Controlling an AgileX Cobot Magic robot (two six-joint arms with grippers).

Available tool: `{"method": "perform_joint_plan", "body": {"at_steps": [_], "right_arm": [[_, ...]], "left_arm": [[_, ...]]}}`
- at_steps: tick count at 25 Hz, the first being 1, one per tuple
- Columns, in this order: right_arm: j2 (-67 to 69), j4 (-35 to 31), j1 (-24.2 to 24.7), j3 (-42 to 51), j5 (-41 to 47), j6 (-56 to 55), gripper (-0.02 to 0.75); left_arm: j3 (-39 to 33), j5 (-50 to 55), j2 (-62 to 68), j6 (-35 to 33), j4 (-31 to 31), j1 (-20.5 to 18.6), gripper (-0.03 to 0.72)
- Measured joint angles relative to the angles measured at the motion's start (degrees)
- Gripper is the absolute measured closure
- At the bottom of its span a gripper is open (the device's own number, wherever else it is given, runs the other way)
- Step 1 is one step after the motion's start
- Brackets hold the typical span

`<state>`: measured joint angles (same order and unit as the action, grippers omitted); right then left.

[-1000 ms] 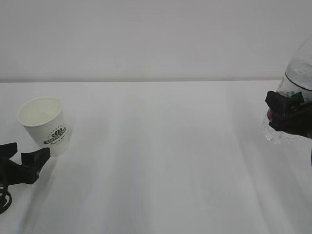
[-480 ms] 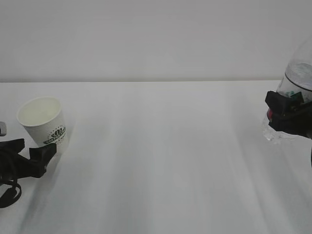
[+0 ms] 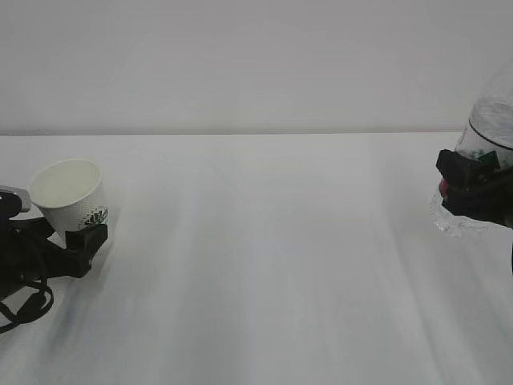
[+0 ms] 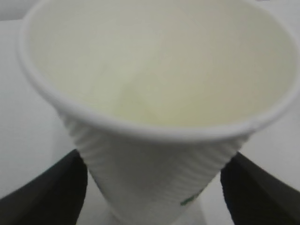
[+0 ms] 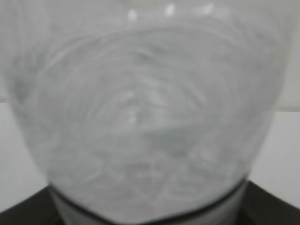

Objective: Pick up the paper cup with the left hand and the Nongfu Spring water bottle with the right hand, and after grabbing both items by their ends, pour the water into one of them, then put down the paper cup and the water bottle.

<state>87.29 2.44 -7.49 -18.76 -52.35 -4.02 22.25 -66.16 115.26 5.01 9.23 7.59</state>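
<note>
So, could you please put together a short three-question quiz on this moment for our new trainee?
1. True or false: the paper cup stands between the fingers of the left gripper, low on its body.
2. Which thing is the right gripper clamped on: (a) the paper cup, (b) the water bottle, (c) nothing?
3. Fill in: in the exterior view, the cup stands at the far ___ of the table.

Key
1. True; the left wrist view shows a dark finger on each side.
2. (b)
3. Left
</note>
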Motion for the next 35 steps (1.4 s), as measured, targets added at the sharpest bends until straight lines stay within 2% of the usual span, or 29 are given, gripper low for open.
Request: {"method": "perform_joint_plan", "body": {"at_steps": [12,22,35], "right_arm": [[0.0,0.0,0.0,0.0,-0.43,0.0,0.297],[0.0,0.0,0.0,0.0,-0.43,0.68,0.297],[0.0,0.0,0.0,0.0,-0.43,1.0,0.297]], "left_arm": [[5.82,0.0,4.02,0.0,0.36,0.0,0.023],[6.15,0.0,4.39,0.0,0.0,0.0,0.027],[6.15,0.0,4.39,0.0,-0.11,0.0,0.098]]}}
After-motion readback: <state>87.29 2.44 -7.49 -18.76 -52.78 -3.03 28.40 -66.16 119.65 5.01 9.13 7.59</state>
